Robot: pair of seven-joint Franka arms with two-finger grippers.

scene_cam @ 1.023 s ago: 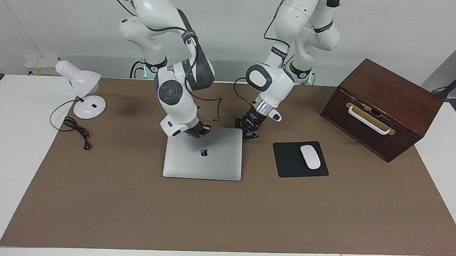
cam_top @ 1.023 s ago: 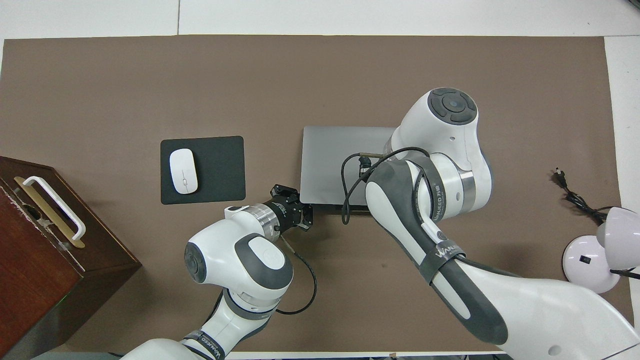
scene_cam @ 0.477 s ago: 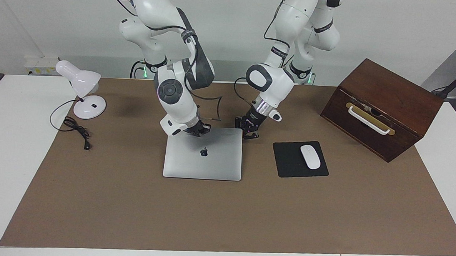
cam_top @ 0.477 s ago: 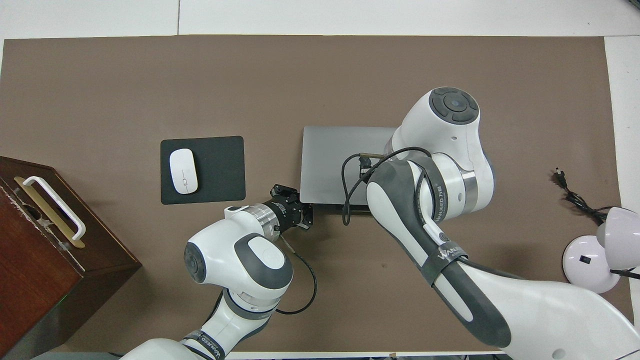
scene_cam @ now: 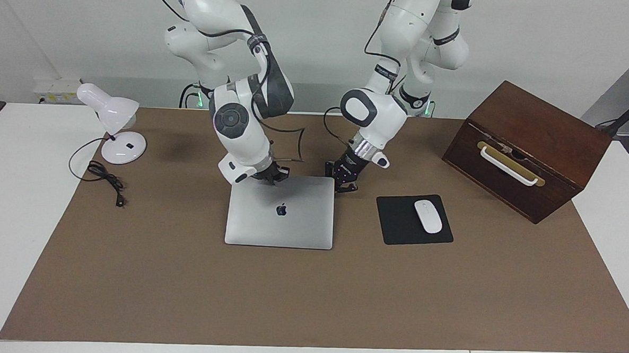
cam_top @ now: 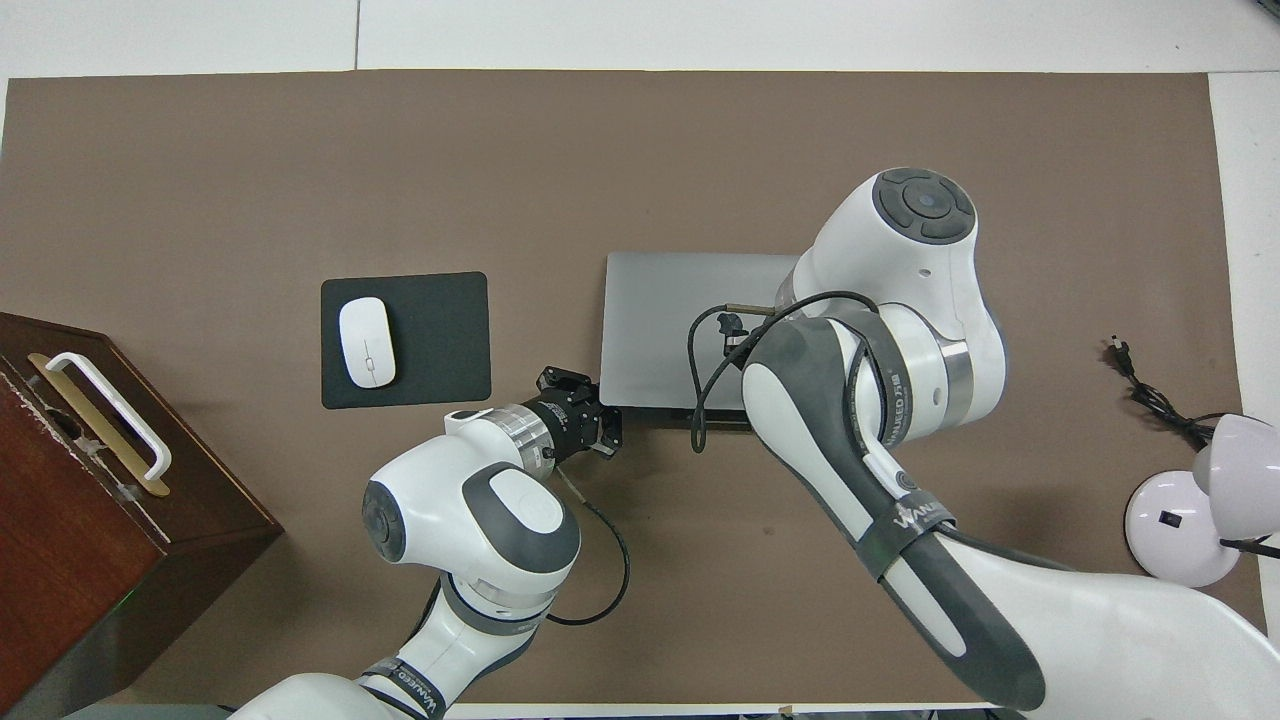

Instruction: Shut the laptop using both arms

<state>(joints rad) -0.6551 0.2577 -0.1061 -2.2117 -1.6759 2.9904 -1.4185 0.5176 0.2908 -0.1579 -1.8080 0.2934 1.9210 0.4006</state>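
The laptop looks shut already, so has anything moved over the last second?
Only slightly. The right gripper has lifted a little off the lid's edge nearest the robots, its arm drawing up and back. Both grippers remain shut and empty. The left gripper stays at the corner beside it. The laptop lies closed and unmoved.

right claw point(scene_cam: 273, 176) lifted off the laptop point(scene_cam: 280, 212) lid's edge nearest the robots
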